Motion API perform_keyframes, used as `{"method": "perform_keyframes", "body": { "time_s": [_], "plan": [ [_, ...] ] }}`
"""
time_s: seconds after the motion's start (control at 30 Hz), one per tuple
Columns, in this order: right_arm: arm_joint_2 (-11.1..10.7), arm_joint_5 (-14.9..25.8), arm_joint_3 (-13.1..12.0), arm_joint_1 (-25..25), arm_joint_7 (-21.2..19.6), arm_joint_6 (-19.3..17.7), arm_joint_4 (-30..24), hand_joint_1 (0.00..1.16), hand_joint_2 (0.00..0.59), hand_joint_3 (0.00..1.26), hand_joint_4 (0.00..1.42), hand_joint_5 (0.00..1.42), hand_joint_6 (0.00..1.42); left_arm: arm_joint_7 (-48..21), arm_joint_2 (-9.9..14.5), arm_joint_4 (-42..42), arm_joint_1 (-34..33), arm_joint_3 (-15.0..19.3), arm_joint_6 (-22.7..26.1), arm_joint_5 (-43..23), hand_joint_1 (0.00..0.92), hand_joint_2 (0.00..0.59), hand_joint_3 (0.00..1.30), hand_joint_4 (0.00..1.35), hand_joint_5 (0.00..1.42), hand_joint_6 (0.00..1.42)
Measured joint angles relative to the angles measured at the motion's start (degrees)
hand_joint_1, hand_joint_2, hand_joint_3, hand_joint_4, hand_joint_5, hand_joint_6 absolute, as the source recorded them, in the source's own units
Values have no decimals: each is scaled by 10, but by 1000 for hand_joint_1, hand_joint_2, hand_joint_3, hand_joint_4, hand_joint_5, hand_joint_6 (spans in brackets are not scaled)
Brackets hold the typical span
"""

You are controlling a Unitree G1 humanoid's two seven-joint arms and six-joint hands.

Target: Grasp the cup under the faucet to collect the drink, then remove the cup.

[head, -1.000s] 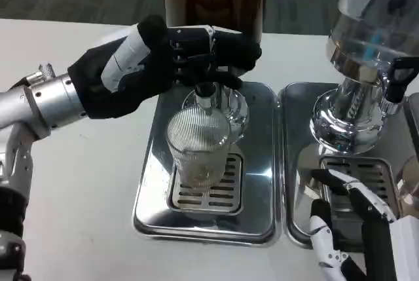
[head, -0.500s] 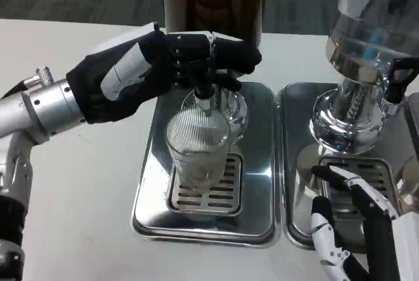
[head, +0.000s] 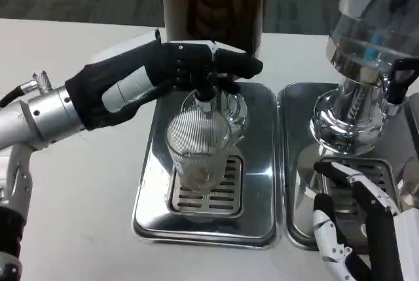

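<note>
Silver forearm, black-gloved left robot hand; white-and-black right robot hand

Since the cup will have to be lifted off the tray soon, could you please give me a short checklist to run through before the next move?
1. Cup under the faucet: ok, it stands upright on the drip grate, right below the spout.
2. Left hand on the tap: ok, its fingers wrap the faucet top.
3. Drink collected: cannot tell; the ribbed glass hides the level, and no stream is plain.
4. Tap closed before removal: cannot tell.
5. Right hand ready to grasp: not ok, it is open over the neighbouring tray, apart from the cup.
</note>
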Motion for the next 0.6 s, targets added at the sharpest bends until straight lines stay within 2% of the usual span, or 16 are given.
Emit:
{"method": "perform_keyframes", "body": {
  "time_s": [0.6],
  "plan": [
    [-10, 9, -13, -4, 16, 0, -7, 291, 438, 370, 318, 301, 217, 23, 6, -3, 8, -19, -46, 12, 0, 38, 309, 184, 146, 255]
  ]
}}
